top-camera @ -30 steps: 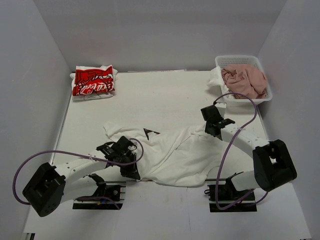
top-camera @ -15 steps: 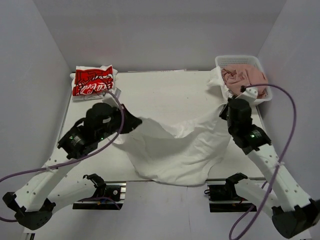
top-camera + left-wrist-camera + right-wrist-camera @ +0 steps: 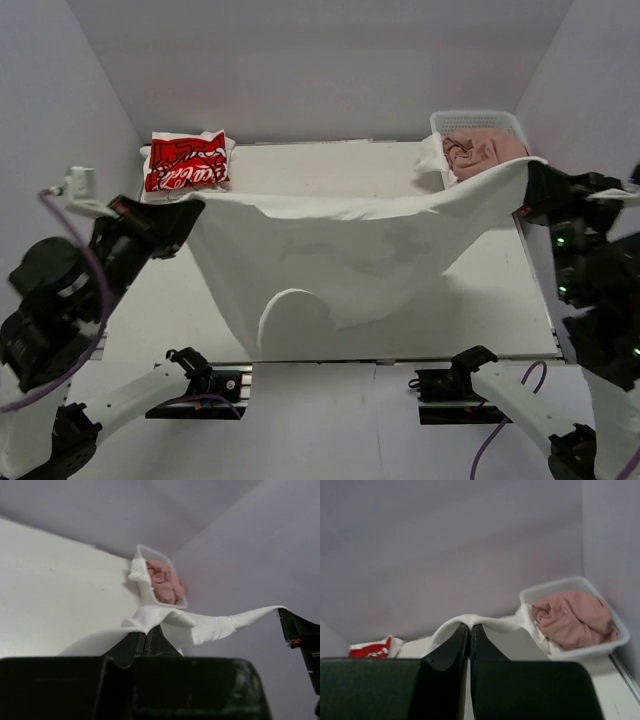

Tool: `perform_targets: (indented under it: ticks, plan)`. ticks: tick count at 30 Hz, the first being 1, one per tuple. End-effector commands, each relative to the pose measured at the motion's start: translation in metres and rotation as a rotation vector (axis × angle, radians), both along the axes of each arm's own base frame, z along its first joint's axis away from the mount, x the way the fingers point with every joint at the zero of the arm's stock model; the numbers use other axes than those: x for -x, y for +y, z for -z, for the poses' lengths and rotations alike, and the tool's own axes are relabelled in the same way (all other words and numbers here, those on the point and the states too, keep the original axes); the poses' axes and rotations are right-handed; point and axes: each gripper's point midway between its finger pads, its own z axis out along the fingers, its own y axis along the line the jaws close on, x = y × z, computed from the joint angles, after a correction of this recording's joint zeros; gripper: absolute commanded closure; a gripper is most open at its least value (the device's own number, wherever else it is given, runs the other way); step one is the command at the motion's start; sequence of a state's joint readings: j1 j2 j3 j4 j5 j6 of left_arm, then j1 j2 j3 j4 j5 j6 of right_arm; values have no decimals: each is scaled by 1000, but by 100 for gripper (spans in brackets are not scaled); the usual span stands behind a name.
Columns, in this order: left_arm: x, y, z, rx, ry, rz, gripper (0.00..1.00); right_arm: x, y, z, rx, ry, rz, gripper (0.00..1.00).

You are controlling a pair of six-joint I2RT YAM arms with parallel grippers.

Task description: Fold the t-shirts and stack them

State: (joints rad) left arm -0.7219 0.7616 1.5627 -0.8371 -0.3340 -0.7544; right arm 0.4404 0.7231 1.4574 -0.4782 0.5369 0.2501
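Top external has the large white t-shirt strung out in mid-air over the table, left gripper and right gripper each pinched tight on an upper corner, red-logo shirt folded far-left, pink shirt in the basket.

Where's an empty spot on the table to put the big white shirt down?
Bare table runs along the back, between the folded red-print shirt and the basket holding the pink shirt. More lies front right, beside the hanging white shirt. Both back corners are crowded.
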Motion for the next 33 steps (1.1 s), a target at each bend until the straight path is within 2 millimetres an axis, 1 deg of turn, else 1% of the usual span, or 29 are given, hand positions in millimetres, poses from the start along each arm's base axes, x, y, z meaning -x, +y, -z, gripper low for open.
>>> perform_targets:
  ticks: [1,3,4,5,6,7,8,9,10,12,13,15,17,18,19,20,21,22,23,24,25,26,27,28,29,30,31,32,33]
  plan:
    - [42,24,-46,96,-155,57,100,47,-1,-65,33,-198,-104,100]
    - [65,39,-64,132,-219,79,100,74,-8,-103,38,-297,-127,100]
    - [73,39,-71,142,-237,105,100,92,-12,-119,36,-340,-145,100]
    - [83,45,-79,161,-267,119,100,99,-9,-127,52,-365,-171,100]
    - [97,53,-94,180,-316,132,100,112,-12,-142,49,-411,-183,100]
    - [108,53,-100,173,-341,171,100,126,-17,-154,56,-453,-184,100]
    - [113,54,-107,182,-360,187,100,133,-14,-160,61,-477,-211,100]
    - [122,58,-118,196,-385,200,100,148,-19,-173,52,-524,-214,100]
    - [125,58,-121,194,-386,209,100,153,-21,-178,52,-544,-213,100]
    - [131,64,-132,202,-413,205,100,158,-26,-185,48,-567,-193,100]
    - [128,61,-133,195,-403,206,100,162,-29,-191,41,-591,-186,100]
    - [126,65,-135,200,-401,183,100,160,-31,-197,45,-605,-164,100]
    - [109,64,-134,191,-369,119,100,150,-30,-198,54,-596,-147,100]
    - [99,63,-128,187,-334,89,100,131,-25,-195,59,-557,-133,100]
    - [87,70,-126,190,-314,17,100,116,-21,-191,67,-531,-123,100]
    - [75,69,-121,187,-283,-18,100,95,-15,-186,90,-491,-107,100]
    - [52,65,-108,155,-229,-83,100,74,-18,-181,81,-448,-45,100]
    - [41,58,-105,151,-218,-94,100,60,-15,-179,79,-431,-25,100]
    - [27,53,-100,130,-202,-125,100,25,-2,-161,107,-357,-21,100]
    - [8,52,-88,101,-155,-195,100,0,2,-152,149,-308,18,100]
    - [-20,37,-75,48,-101,-240,100,-18,9,-141,164,-269,27,100]
    - [-38,33,-59,1,-44,-293,100,-47,21,-124,190,-206,26,100]
    - [-55,31,-36,-37,36,-363,100,-74,32,-104,213,-152,25,100]
    - [-70,23,-20,-92,78,-389,100,-87,35,-96,213,-138,36,100]
    - [-95,7,15,-141,170,-426,100,-112,46,-68,244,-71,34,100]
    - [-108,8,33,-173,206,-479,100,-137,55,-38,270,-13,35,100]
    - [-115,5,53,-191,248,-509,100,-154,62,-22,264,9,39,100]
    - [-125,7,88,-235,309,-560,100,-164,67,-7,275,33,32,100]
    - [-133,8,104,-244,327,-594,100,-188,76,42,310,122,24,100]
